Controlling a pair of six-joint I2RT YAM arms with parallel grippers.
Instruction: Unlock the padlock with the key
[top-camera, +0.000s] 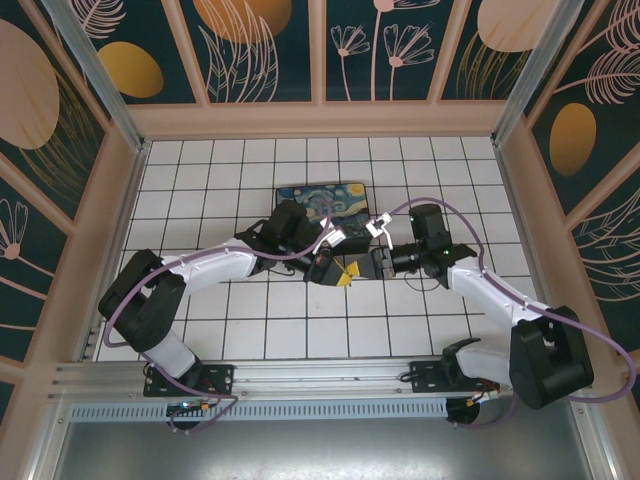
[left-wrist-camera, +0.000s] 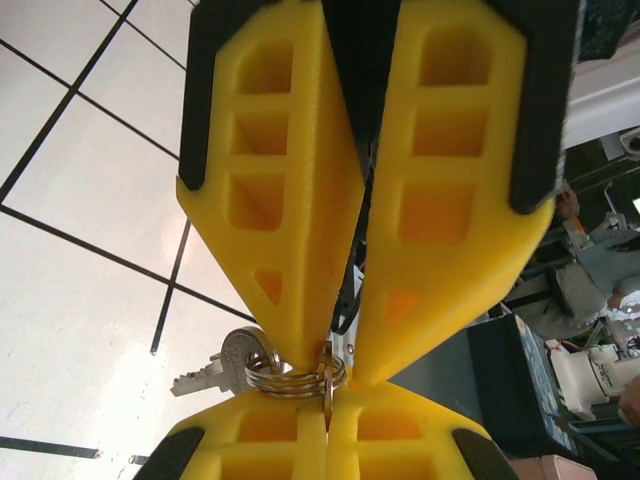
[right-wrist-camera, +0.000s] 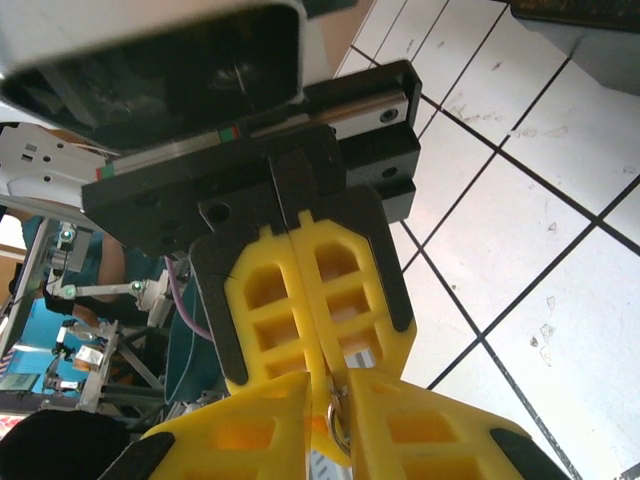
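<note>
Both grippers meet tip to tip above the middle tiles, the left gripper facing the right gripper. In the left wrist view my left gripper is shut on the key, a thin brownish strip seen edge-on. A steel key ring threads it, and a silver spare key dangles from the ring. My right gripper comes down onto the ring. In the right wrist view the right gripper has a narrow slit with the key ring inside; whether it pinches is unclear. The padlock is hidden.
A black box with a starry-night lid lies on the white tiled floor just behind the two grippers. Wooden walls with painted panels enclose the floor on three sides. A metal rail runs along the near edge.
</note>
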